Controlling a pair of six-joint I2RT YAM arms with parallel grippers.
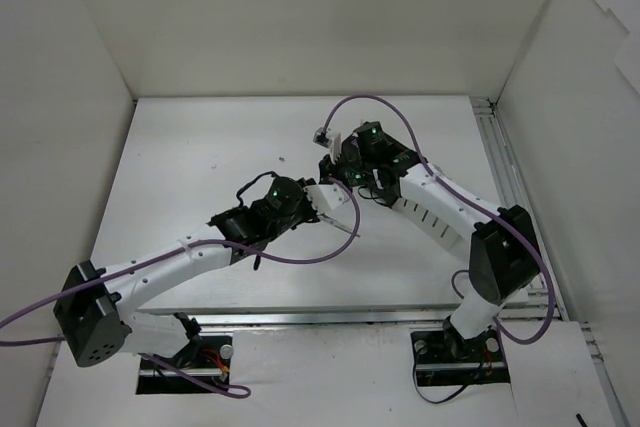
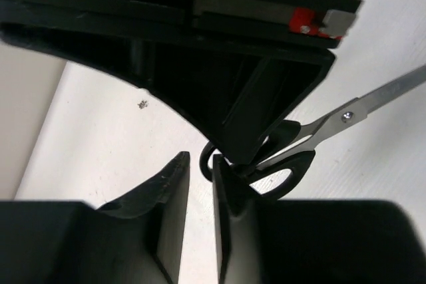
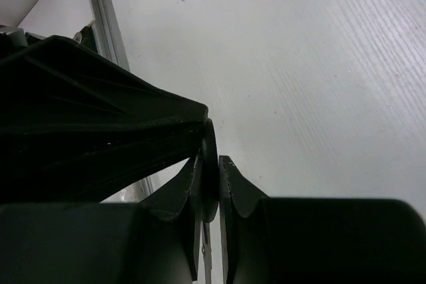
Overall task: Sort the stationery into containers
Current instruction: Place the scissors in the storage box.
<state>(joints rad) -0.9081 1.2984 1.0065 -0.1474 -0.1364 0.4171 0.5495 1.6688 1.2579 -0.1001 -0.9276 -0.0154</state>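
Your left gripper (image 2: 201, 164) stands almost fully closed. The rim of the black handle ring of the scissors (image 2: 346, 116) sits loose at its opening fingertips, and only a narrow slit of white table (image 1: 200, 147) shows between the fingers lower down. Your right gripper (image 3: 212, 161) is clamped tight on a thin black edge; in the left wrist view it comes down from above onto that same handle, and the right claw holds the scissors as the left lets go. The closed steel blades run up and to the right in the left wrist view. From overhead, the two grippers meet over the middle of the table, and the blade slants out beside the left gripper toward the near right. The scissors are clear of the surface.
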